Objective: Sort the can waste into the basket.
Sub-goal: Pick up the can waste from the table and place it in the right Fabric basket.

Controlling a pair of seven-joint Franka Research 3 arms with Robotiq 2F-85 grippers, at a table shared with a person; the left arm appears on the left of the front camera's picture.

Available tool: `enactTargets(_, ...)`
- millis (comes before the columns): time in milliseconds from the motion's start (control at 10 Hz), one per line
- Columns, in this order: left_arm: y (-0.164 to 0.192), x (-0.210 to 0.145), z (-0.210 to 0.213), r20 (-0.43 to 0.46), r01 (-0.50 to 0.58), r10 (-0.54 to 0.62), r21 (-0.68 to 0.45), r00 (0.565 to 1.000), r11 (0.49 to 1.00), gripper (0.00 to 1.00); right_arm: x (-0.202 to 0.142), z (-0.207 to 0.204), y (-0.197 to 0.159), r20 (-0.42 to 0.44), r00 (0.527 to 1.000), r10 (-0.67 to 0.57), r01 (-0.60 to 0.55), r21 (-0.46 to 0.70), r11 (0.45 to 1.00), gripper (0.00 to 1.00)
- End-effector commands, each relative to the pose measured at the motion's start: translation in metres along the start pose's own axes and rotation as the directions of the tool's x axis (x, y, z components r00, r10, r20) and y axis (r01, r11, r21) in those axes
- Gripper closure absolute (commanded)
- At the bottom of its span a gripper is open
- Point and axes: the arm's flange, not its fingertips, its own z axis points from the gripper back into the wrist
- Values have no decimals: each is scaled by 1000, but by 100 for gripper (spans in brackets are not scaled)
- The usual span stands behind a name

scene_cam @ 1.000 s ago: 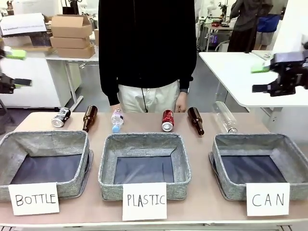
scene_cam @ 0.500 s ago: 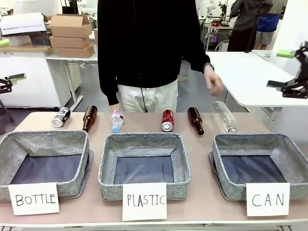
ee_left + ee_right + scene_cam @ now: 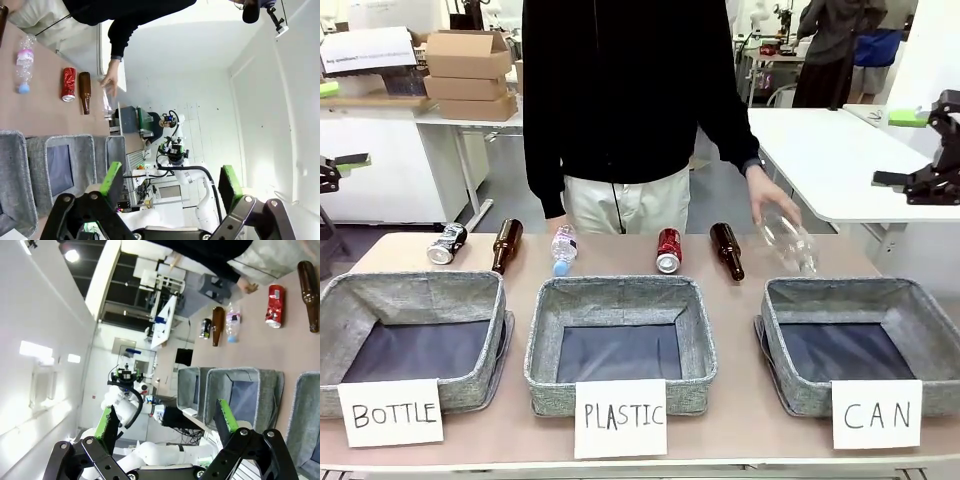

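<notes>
Lab room with a tan table. Three grey baskets line its near edge, and the CAN basket sits at the near right corner. The grey can lies near the far left corner. The red can lies at the middle of the far edge, well apart from the basket. A person's hand grips a tilted clear bottle over the far right edge. The left gripper and right gripper hang off the table's sides, fingers wide, holding nothing.
</notes>
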Motion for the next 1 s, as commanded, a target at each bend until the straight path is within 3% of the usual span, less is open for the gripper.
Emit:
enactTargets(0,0,2,-3,6,21,-20,-26,1000,999,0,4,-4,-1,14,999,29,-29,26,999,0)
enactTargets(300,0,2,-3,6,21,-20,-26,1000,999,0,4,-4,-1,14,999,29,-29,26,999,0)
enactTargets(600,-3,17,-12,-22,-58,59,46,998,997,0,4,-4,-1,14,999,29,-29,26,999,0)
enactTargets(700,1,1,-3,-3,-9,9,12,1000,1000,0,4,-4,-1,14,999,29,-29,26,999,0)
enactTargets(900,1,1,-3,-3,-9,9,12,1000,1000,0,4,-4,-1,14,999,29,-29,26,999,0)
